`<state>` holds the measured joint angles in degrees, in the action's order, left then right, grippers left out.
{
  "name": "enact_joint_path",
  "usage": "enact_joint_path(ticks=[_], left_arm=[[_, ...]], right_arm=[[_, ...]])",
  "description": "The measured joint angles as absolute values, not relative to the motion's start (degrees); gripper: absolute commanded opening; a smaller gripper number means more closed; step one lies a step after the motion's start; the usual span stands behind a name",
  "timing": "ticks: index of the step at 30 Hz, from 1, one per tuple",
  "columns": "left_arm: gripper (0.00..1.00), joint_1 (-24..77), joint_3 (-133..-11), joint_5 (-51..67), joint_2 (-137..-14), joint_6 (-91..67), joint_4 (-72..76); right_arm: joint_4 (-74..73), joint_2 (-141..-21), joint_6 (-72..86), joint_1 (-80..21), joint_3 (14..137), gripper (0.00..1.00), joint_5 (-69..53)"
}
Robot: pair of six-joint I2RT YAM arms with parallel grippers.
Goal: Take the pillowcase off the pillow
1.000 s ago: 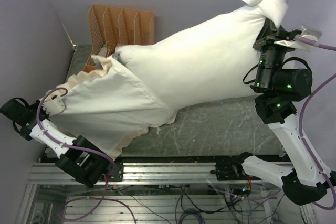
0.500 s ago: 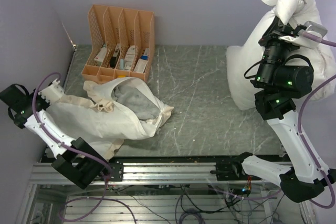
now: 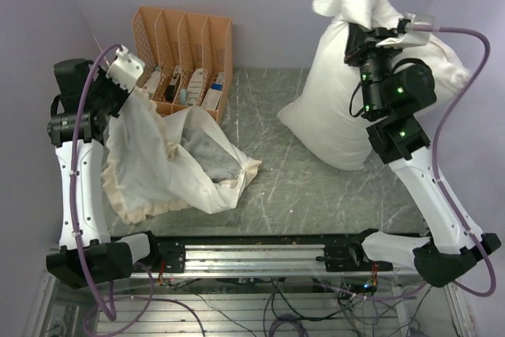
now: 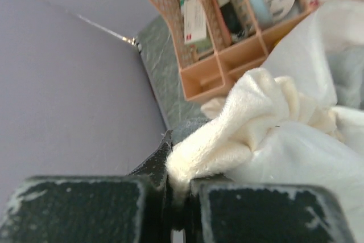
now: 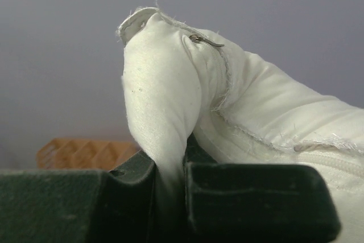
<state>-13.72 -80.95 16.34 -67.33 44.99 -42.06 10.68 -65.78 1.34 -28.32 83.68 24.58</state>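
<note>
Both arms had swung inward, right fingers pinching a corner of the bare pillow at right, left fingers clenching the emptied pillowcase slumped on the desk; removal looked complete.

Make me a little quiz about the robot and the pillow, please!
1. True or false: the pillow is inside the pillowcase.
2. Pick one: what is the right gripper pinching? A) a corner of the pillow. B) the pillowcase. C) nothing at all.
3. Fill the gap: the pillowcase's fluffy cream edge is pinched by the ____ gripper.

Key
1. False. The pillow is out and hangs on the right side, and the pillowcase lies limp on the left.
2. A.
3. Left: the left gripper is shut on the edge.
</note>
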Motion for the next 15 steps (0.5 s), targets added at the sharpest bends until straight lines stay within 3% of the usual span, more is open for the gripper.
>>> enact_joint_path(ticks=[2, 4, 5, 6, 15], left_arm=[[0.33, -10.31, -83.48, 15.16, -68.12, 40.91, -41.89], [0.68, -7.25, -84.27, 13.67, -68.31, 37.87, -41.95], [0.91, -6.0, -84.27, 13.04, -68.31, 37.08, -42.15], [0.99, -5.06, -84.09, 12.56, -68.31, 36.45, -42.3], [1.0, -3.42, -72.95, 8.12, -66.11, 34.0, -45.89]], right_arm=[[7.92, -67.94, 5.23, -28.36, 85.93, 0.0, 21.5], [4.93, -69.78, 8.56, -28.4, 88.9, 0.0, 19.51], [3.73, -70.52, 9.8, -28.4, 90.5, 0.0, 18.96], [1.65, -71.53, 11.35, -28.38, 93.03, 0.0, 18.5], [-7.33, -79.09, 25.96, -27.0, 113.36, 0.0, 17.12]])
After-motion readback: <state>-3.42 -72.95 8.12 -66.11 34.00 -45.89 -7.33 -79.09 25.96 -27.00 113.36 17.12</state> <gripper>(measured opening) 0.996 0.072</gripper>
